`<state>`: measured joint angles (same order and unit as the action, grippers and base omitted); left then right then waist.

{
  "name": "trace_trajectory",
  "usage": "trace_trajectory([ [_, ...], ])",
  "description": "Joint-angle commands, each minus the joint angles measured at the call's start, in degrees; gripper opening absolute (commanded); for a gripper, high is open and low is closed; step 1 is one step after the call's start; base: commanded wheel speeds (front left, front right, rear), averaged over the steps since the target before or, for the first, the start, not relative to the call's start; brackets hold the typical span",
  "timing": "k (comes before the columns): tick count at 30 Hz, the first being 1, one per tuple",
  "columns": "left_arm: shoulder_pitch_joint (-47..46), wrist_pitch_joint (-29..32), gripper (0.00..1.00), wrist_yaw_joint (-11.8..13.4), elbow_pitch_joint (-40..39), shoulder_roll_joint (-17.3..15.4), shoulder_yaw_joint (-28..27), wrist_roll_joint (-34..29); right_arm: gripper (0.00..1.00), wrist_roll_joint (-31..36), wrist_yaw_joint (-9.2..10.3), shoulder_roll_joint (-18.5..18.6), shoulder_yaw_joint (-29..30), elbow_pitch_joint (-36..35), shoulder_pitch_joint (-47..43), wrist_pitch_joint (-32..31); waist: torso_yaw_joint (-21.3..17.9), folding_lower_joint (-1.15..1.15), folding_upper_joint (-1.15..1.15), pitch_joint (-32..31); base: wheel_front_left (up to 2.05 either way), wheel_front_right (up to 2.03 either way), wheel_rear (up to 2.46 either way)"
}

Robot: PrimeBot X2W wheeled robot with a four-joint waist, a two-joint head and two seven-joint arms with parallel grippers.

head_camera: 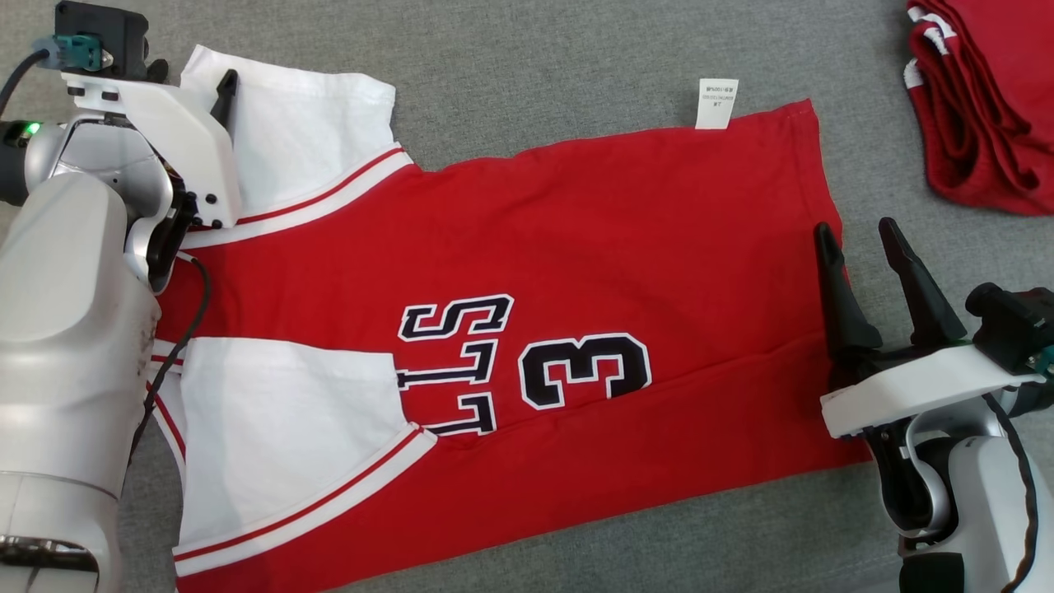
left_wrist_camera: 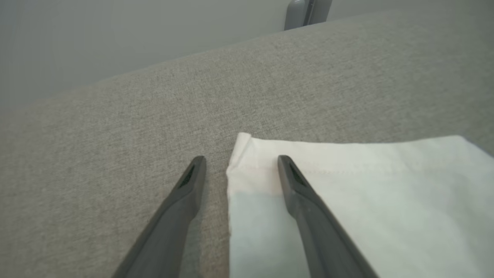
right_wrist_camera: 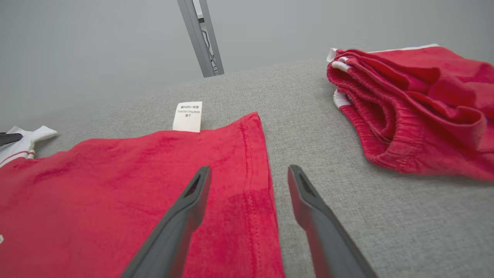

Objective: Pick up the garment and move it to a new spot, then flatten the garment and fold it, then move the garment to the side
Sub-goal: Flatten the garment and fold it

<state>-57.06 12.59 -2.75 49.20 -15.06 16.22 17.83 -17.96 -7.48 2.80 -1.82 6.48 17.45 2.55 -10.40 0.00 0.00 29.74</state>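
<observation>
The garment (head_camera: 576, 247) is a red jersey with white sleeves and the number 3, lying on the grey cloth surface with its near side folded over. A white label (head_camera: 716, 103) sticks out at its far edge. My left gripper (head_camera: 193, 72) hovers at the far left, open over the upper white sleeve. In the left wrist view its fingers straddle that sleeve's corner (left_wrist_camera: 247, 154), holding nothing. My right gripper (head_camera: 855, 225) stands open at the jersey's right hem. One of its fingers is over the red cloth (right_wrist_camera: 115, 185), the other over bare grey surface.
A pile of folded red clothing (head_camera: 980, 99) lies at the far right, also seen in the right wrist view as red clothing (right_wrist_camera: 417, 104). A grey metal post (right_wrist_camera: 200, 38) rises beyond the surface's far edge. Bare grey cloth lies beyond the jersey.
</observation>
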Motion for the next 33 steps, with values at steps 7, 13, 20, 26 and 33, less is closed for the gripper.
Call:
trace_trajectory([
  [7, -2.0, 0.9, 0.0, -1.0, 5.0, -0.4, 1.9, -0.8, 1.0, -0.4, -0.03, 0.6, -0.6, 0.5, 2.1, 0.2, -0.3, 0.0, 0.0, 0.0, 0.0, 0.0, 0.0],
  [13, -3.6, -2.4, 0.0, -1.5, 6.4, -0.1, 2.0, -0.1, 1.0, 0.1, -0.03, 3.7, -2.7, 2.1, 6.5, -1.4, -0.1, 0.0, 0.0, 0.1, 0.0, 0.0, 0.0],
  [20, -2.4, -7.9, 0.0, -3.1, 4.7, 2.1, 2.5, 1.7, 1.0, 1.9, -0.02, 10.2, -5.2, 9.6, 13.8, -5.0, 3.1, 0.0, 0.0, -1.0, 0.0, 0.0, 0.0],
  [26, -0.1, -10.7, 0.0, -3.8, 1.5, 3.8, 3.6, 2.8, 1.0, 1.8, -0.02, 15.0, -8.2, 16.3, 19.5, -9.3, 6.4, 0.0, 0.0, -1.8, 0.0, 0.0, 0.0],
  [33, 1.7, -11.3, 0.0, -4.1, -1.4, 4.9, 4.8, 3.4, 1.0, -0.2, -0.02, 19.2, -13.0, 21.2, 23.8, -15.8, 9.1, 0.0, 0.0, -2.0, 0.0, 0.0, 0.0],
])
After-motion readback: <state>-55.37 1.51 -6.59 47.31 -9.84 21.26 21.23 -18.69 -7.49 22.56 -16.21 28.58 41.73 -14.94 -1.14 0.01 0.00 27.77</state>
